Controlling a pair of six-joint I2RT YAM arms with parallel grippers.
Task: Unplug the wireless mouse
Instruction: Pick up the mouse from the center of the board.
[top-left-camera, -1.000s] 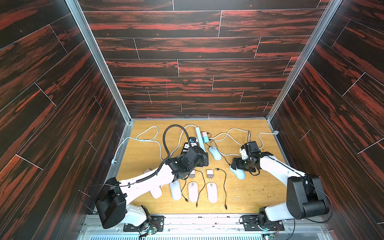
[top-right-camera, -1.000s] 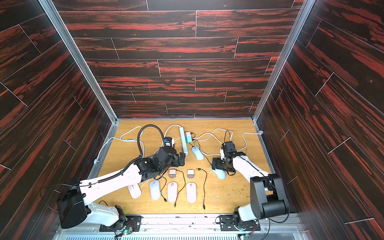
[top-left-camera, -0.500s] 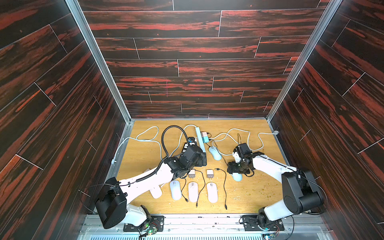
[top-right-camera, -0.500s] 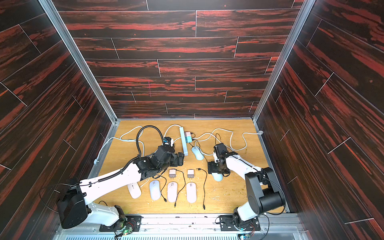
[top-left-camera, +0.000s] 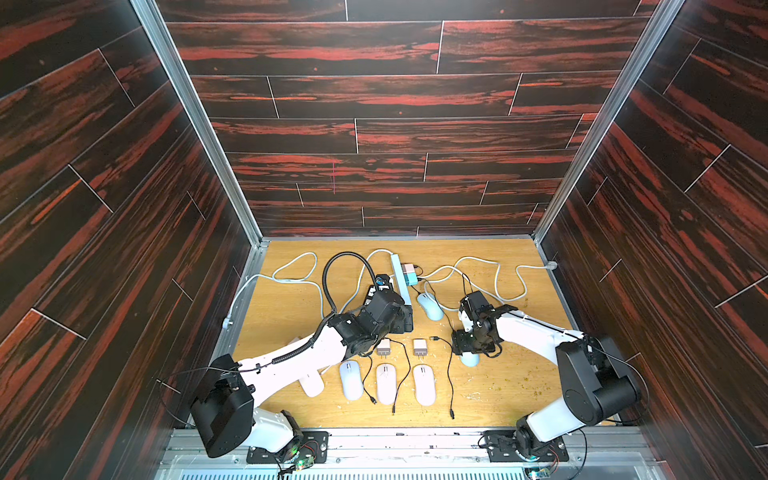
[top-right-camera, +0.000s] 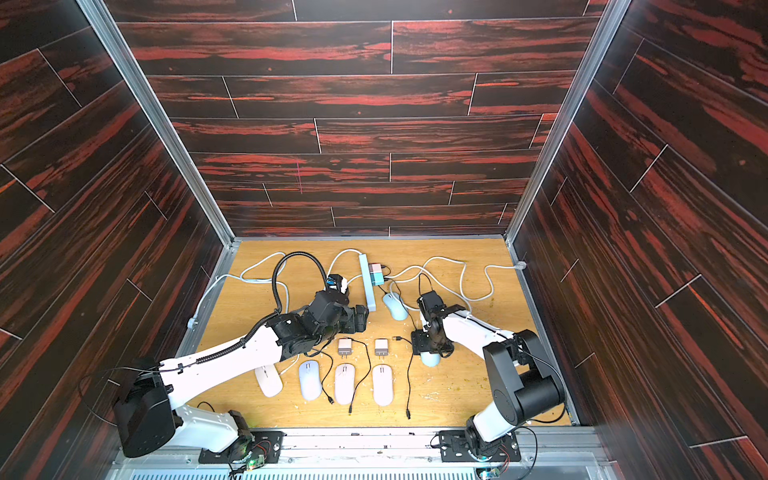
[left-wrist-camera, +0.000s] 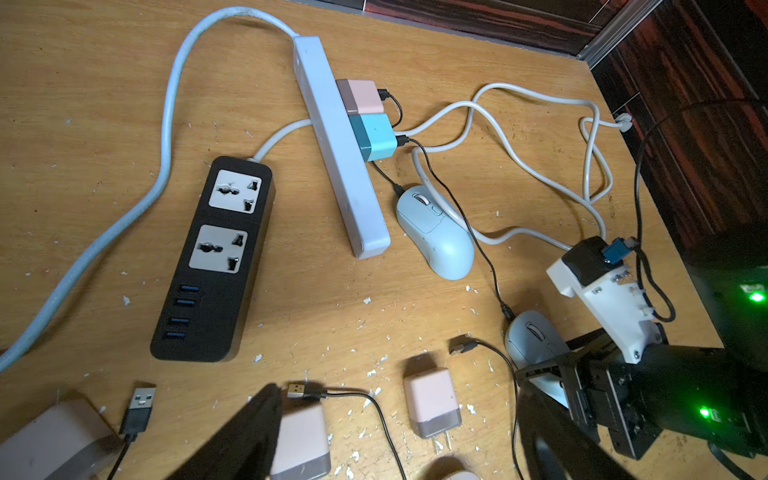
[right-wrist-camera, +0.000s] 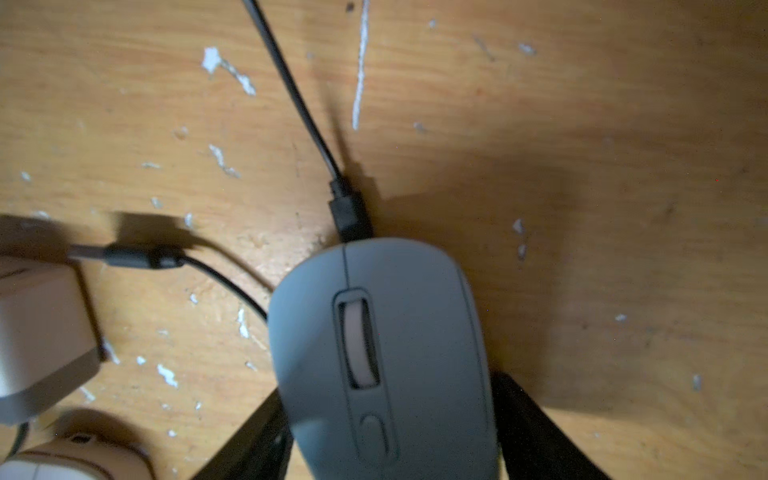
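Blue mouse (top-left-camera: 470, 360): right of centre in a top view, under the right claw (right-wrist-camera: 386, 390).
Right claw: jaws flank mouse; clamp unclear.
Left claw (left-wrist-camera: 397, 386): apart, empty.
Plug (right-wrist-camera: 351, 216): best pin mouse firmly, pull straight along cable (right-wrist-camera: 291, 83).

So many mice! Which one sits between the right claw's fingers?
The blue mouse straddled by the right gripper; its twin lies beside the white strip, the pale mice in a row.
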